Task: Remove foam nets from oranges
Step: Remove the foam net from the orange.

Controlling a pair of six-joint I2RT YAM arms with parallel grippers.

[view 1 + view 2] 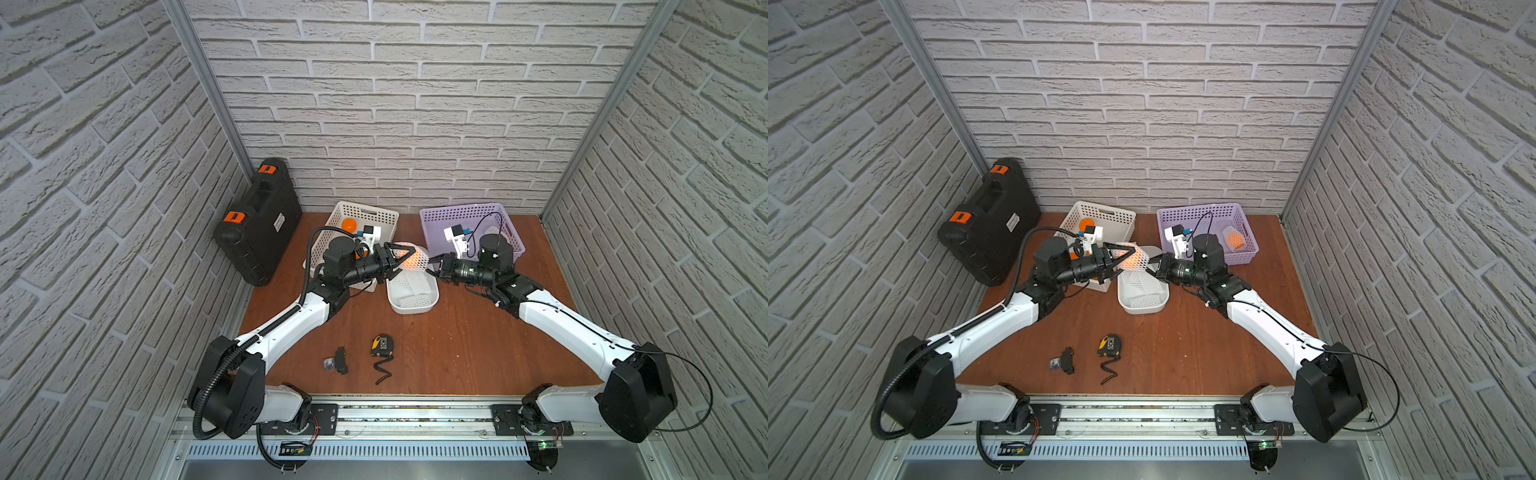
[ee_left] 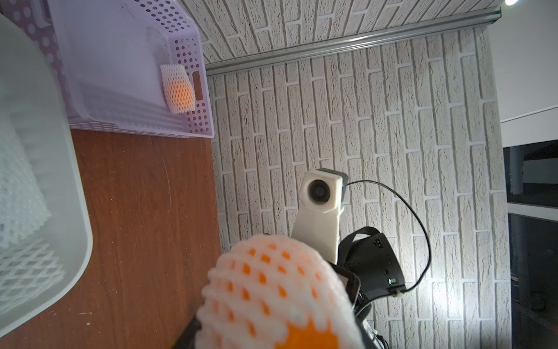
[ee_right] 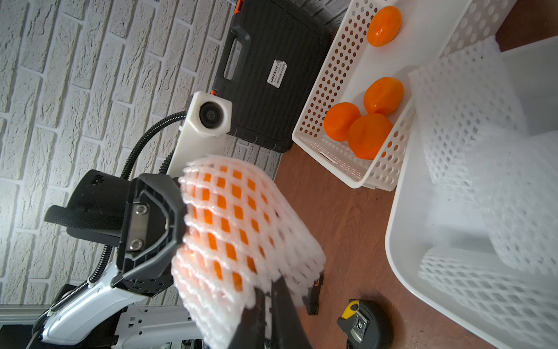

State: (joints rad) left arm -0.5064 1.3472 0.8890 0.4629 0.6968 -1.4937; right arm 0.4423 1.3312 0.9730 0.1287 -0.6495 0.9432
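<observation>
An orange [image 1: 409, 262] wrapped in a white foam net [image 1: 419, 253] hangs above the white tub [image 1: 415, 309], with my left gripper [image 1: 406, 260] shut around it. In the left wrist view the netted orange [image 2: 271, 290] fills the space between the jaws. My right gripper [image 3: 268, 296] is shut on the loose edge of that net [image 3: 241, 229], coming from the opposite side [image 1: 1152, 266]. Several bare oranges [image 3: 370, 136] lie in the white basket [image 1: 365, 210]. Another netted orange [image 1: 1234, 239] rests in the purple basket [image 1: 1204, 210]. Empty nets [image 3: 471, 105] lie in the tub.
A black case [image 1: 257, 220] with orange latches leans against the left wall. A yellow and black tape measure [image 1: 382, 345] and a small black object [image 1: 338, 360] lie on the brown table near the front. Brick walls enclose three sides.
</observation>
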